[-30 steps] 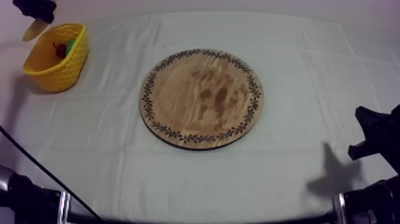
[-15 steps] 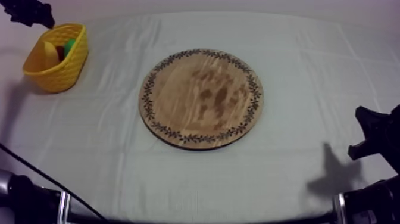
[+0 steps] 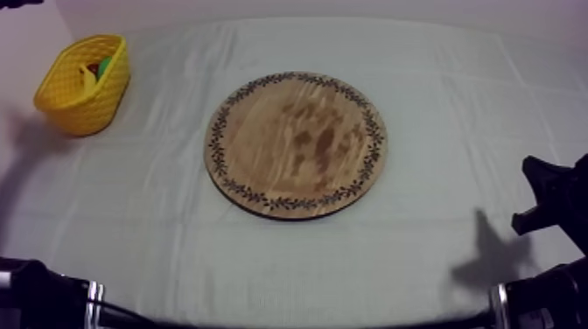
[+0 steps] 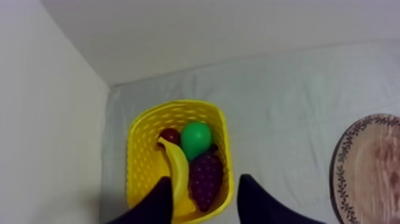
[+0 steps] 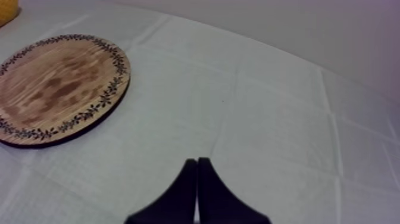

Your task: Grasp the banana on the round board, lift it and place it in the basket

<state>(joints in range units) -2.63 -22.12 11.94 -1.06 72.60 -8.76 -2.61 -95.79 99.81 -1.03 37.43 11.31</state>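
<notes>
Since a second ago the banana (image 4: 177, 173) has left the left gripper (image 4: 204, 180) and now lies inside the yellow basket (image 3: 66, 109), well to the left of the wooden board (image 3: 296, 144) and a little farther back on the table (image 3: 437, 87). The left gripper has drawn up and away from the basket; its two black fingers stand apart with nothing between them (from the left wrist view they hang above the basket's near wall). Within the basket the banana lies against the bunch of grapes (image 4: 206, 170), on their side away from the board. The green pear (image 4: 196, 138) and the small red fruit (image 4: 169, 136) sit at the basket's far end. To the right of the board, the right gripper (image 5: 197, 162) sits low over the cloth, its fingers pressed together in a narrow wedge on nothing, well apart from the board's patterned rim.
</notes>
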